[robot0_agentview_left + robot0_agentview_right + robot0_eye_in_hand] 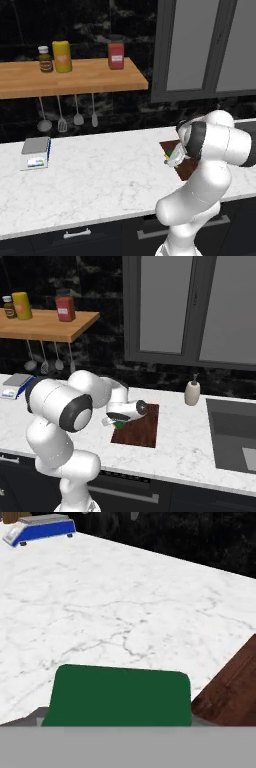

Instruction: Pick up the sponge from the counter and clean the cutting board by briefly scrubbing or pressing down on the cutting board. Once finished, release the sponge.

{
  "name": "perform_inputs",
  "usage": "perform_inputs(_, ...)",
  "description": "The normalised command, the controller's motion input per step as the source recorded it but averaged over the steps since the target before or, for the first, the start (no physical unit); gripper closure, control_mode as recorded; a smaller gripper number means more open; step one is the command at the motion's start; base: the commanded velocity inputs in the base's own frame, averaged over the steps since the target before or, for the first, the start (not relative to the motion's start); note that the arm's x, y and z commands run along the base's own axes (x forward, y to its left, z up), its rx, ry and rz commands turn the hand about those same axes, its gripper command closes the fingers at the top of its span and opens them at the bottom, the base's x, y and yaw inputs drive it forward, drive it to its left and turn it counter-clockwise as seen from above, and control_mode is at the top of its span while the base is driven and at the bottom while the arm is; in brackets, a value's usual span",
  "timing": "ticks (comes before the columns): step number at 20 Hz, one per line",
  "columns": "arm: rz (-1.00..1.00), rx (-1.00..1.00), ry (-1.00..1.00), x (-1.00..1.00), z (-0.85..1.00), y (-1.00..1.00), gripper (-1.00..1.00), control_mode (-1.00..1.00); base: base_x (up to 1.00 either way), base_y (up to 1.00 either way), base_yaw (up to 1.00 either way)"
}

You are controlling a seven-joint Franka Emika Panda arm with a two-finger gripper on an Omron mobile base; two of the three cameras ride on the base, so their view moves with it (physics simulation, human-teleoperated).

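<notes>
Tool (116,423) pinching sponge (117,696) at cutting board (142,431) edge; scale (36,151) well apart.

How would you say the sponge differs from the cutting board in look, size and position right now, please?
The sponge is a small block with a dark green top; the cutting board is a flat, dark reddish-brown wooden rectangle, several times wider. The sponge sits between the fingers of the gripper, at the board's left edge; the cutting board lies flat on the counter. Both are rectangular.

sponge (119,425): in fingers (111,422) | over cutting board (140,428) left edge
</notes>
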Motion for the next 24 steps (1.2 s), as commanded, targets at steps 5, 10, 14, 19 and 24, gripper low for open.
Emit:
perform_inputs(5, 0.08, 0.19, -0.24, 1.00, -0.67, -0.11, 1.00, -1.00, 0.00, 0.00, 0.00)
perform_inputs(10, 0.07, 0.13, -0.23, 1.00, -0.78, -0.40, 1.00, -1.00, 0.00, 0.00, 0.00)
perform_inputs(14, 0.05, 0.10, -0.15, 0.99, -0.71, -0.75, 1.00, -1.00, 0.00, 0.00, 0.00)
perform_inputs(19, 0.09, 0.01, -0.04, -0.60, -0.90, -1.00, 1.00, -1.00, 0.00, 0.00, 0.00)
perform_inputs(24, 0.21, 0.00, 0.00, -1.00, -1.00, -0.98, 1.00, -1.00, 0.00, 0.00, 0.00)
